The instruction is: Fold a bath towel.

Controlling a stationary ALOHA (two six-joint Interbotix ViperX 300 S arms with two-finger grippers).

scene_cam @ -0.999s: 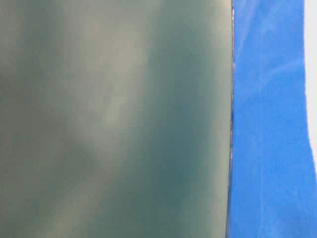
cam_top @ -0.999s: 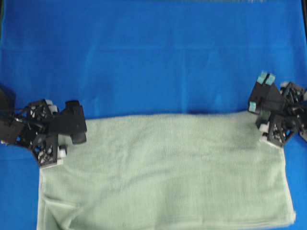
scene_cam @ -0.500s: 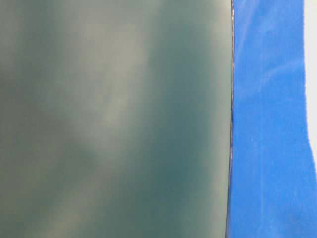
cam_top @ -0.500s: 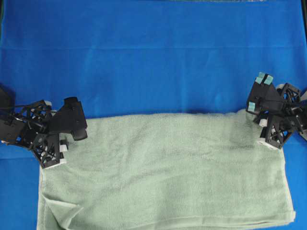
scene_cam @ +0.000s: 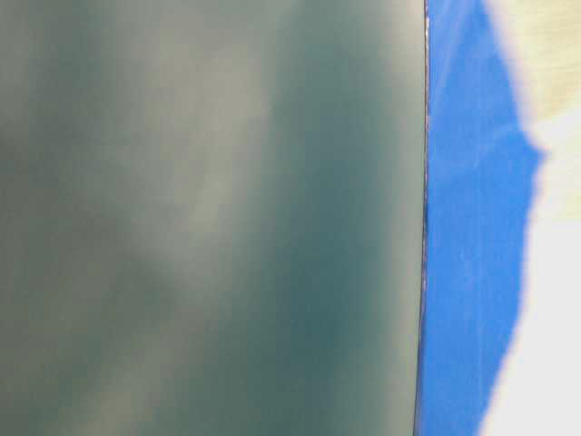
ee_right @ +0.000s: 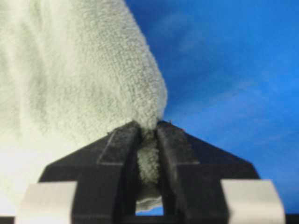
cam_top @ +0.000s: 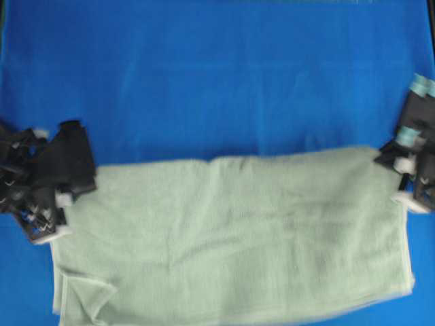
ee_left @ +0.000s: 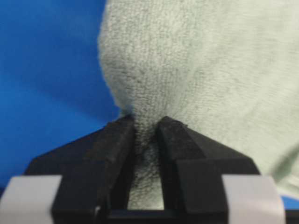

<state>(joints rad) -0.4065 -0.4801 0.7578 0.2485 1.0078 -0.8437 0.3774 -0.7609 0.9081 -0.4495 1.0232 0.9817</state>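
Overhead: the bath towel [cam_top: 231, 234] has its far edge lifted off the blue surface [cam_top: 217, 75], left hand [cam_top: 64, 197] and right hand [cam_top: 401, 163] at its far corners. Left wrist: jaws pinch terry cloth. Right wrist: likewise clamped on a corner. Corners are gripped; the fold itself looks undone.
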